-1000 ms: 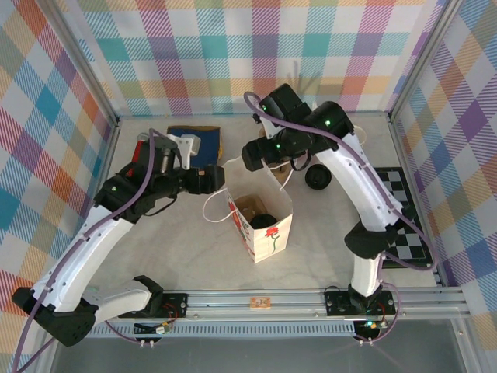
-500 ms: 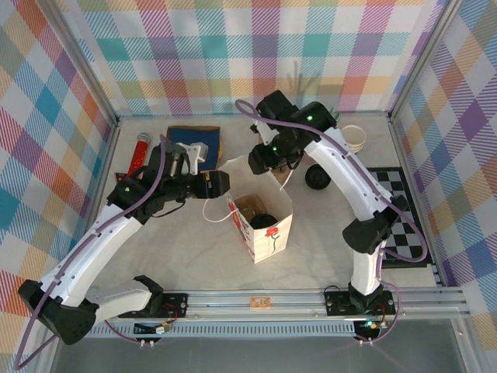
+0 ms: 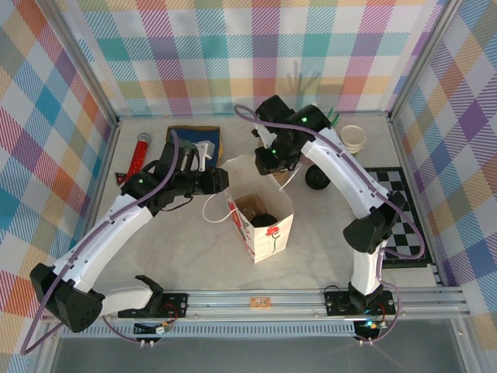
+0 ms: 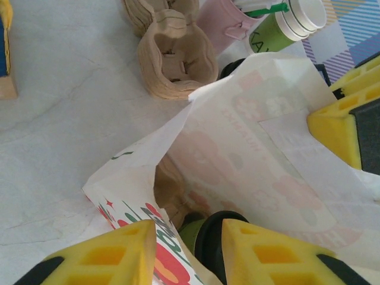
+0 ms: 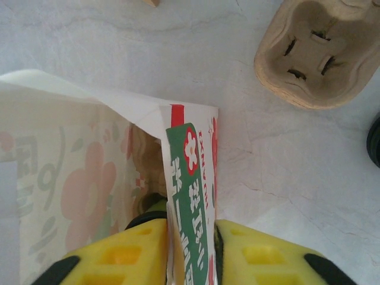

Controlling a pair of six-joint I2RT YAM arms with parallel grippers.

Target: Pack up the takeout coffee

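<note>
Compared with a second earlier, the right arm had pulled back from the far right corner, so the stack of cream cups [image 3: 353, 138] stood uncovered. The left arm had shifted off the red-handled tool [image 3: 140, 151]. The white paper bag [image 3: 270, 235] had not moved on the table [image 3: 178, 249].

The left claw [image 4: 189, 237] sat astride the bag's printed rim, one finger outside and one inside. A gap showed between the fingers, and I could not tell whether they pinched the paper. The right claw [image 5: 191, 228] was on the far rim, its fingers still apart and closing on the folded red-and-green side panel.

The coffee [image 3: 265, 221] stood upright at the bottom of the open bag with its black lid on. In the left wrist view, the lid and a strip of green cup showed just past the rim between that claw's fingers, lower down inside the bag. From above, the coffee lay right of the left claw and nearer the arm bases than the right claw, touching neither.
</note>
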